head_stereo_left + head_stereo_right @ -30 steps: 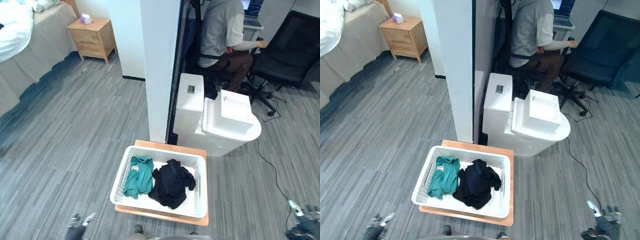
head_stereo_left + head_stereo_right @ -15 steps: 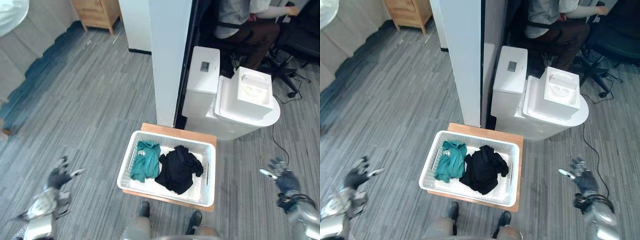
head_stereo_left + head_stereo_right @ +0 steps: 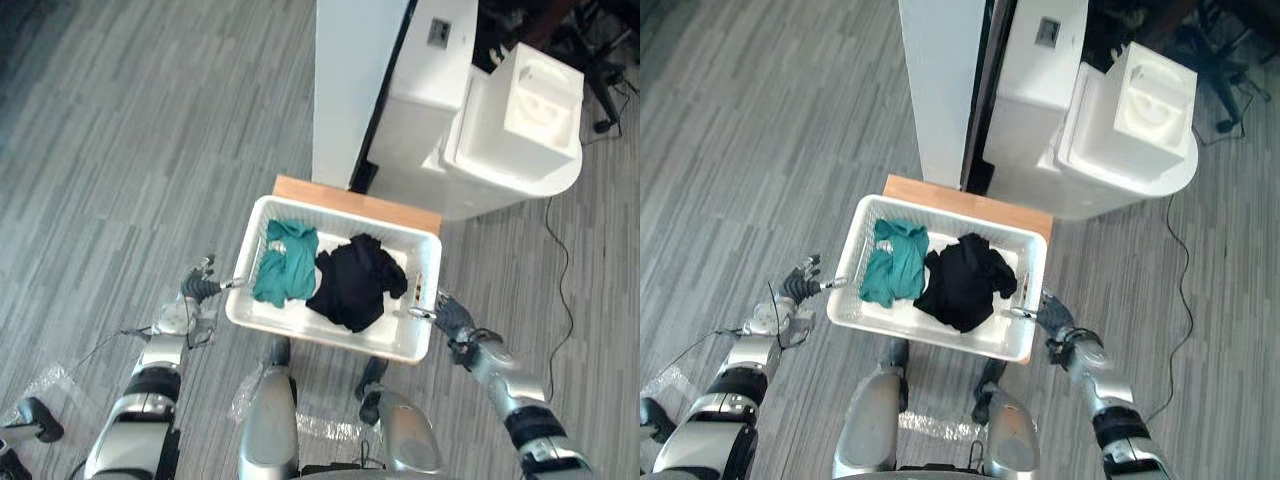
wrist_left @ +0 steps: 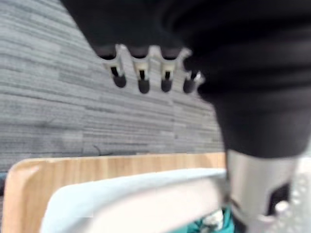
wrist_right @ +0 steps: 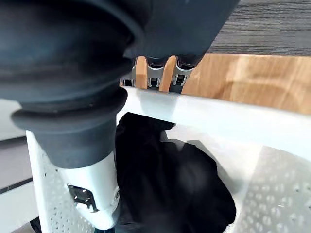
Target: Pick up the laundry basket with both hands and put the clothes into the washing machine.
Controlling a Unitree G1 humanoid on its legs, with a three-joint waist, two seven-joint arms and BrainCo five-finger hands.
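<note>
The grasp is not yet made: the white perforated plastic laundry basket is flanked by the left hand and right hand, fingers apart; both end rims must be gripped next.

The floor is grey all over, with thin stripes, like long planks laid side by side. In the far left corner it looks darker. A big white pillar stands up from the floor. It is smooth and bright in the light. Right next to the pillar is a thin dark gap. At the foot of the pillar a flat wooden board stands raised off the floor. It is light brown with a soft grain. Far off to the right there is a small black wheel. Near the front left, some crinkly clear plastic lies on the floor.
</note>
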